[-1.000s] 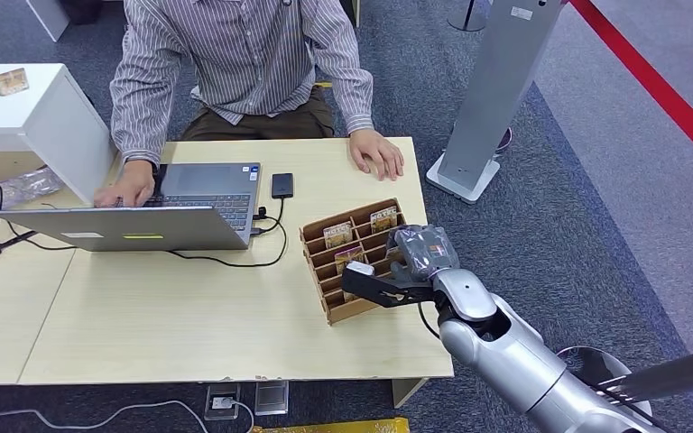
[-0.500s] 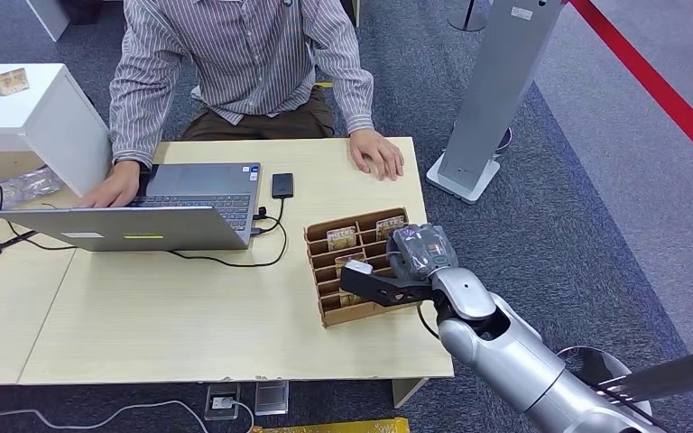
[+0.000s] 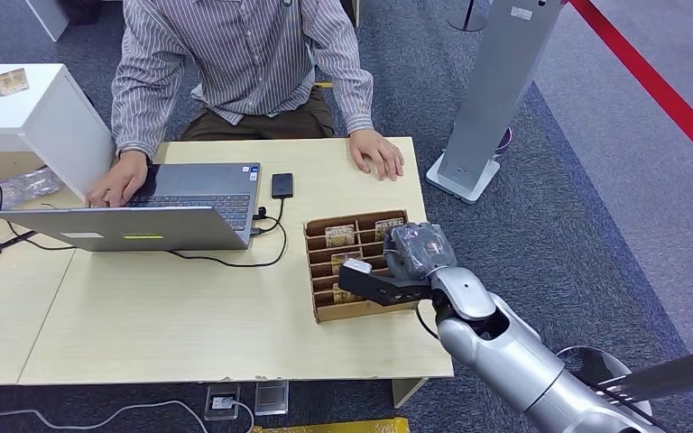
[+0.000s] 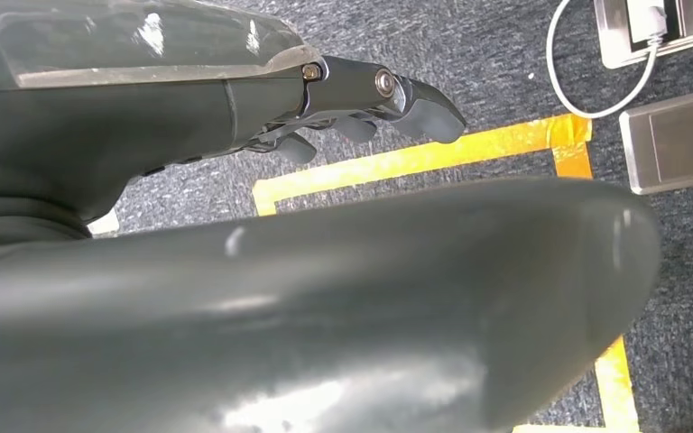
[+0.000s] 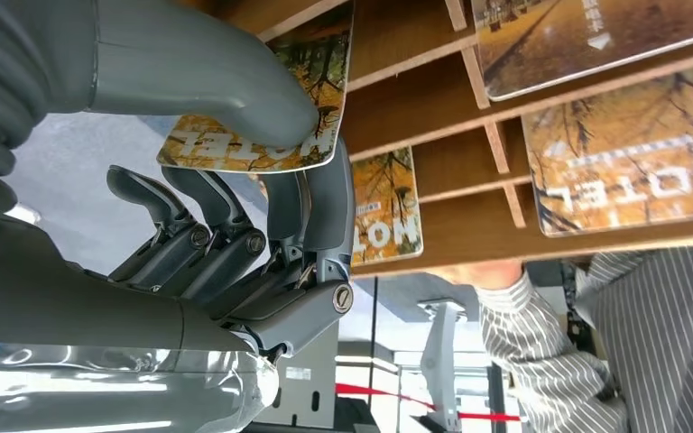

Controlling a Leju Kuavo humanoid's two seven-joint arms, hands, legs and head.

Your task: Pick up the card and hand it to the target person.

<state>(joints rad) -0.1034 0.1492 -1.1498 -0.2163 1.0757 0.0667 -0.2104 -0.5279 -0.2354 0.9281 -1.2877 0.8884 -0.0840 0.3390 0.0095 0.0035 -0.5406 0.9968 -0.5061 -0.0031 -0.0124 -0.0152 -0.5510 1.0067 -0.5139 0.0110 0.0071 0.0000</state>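
The right hand (image 3: 388,275) reaches into the wooden card rack (image 3: 320,307) on the near right part of the pale wooden table (image 3: 189,316). In the right wrist view its thick grey thumb (image 5: 235,90) presses one face of a hotel card (image 5: 262,135), and a dark finger (image 5: 329,212) backs the other face, so the card is pinched between them. The remaining fingers curl loosely beside it and touch nothing. The pinched card is tilted, with one end inside a slot of the rack and its printed "HOTEL" edge towards the hand.

The right wrist view shows four cards in all: the pinched one and three other cards (image 5: 623,171) standing in slots divided by thin wooden partitions. All carry an autumn-tree print.

The left hand (image 4: 361,99) hangs over dark carpet marked with yellow tape (image 4: 415,162). Its fingers are slightly bent and parted, and hold nothing.

One person (image 3: 244,54) in a striped shirt sits at the far side of the table. One of the person's hands is on the keyboard of one open laptop (image 3: 135,221), and the other lies flat on the tabletop beyond the rack. One small black cabled device lies just beside the laptop.
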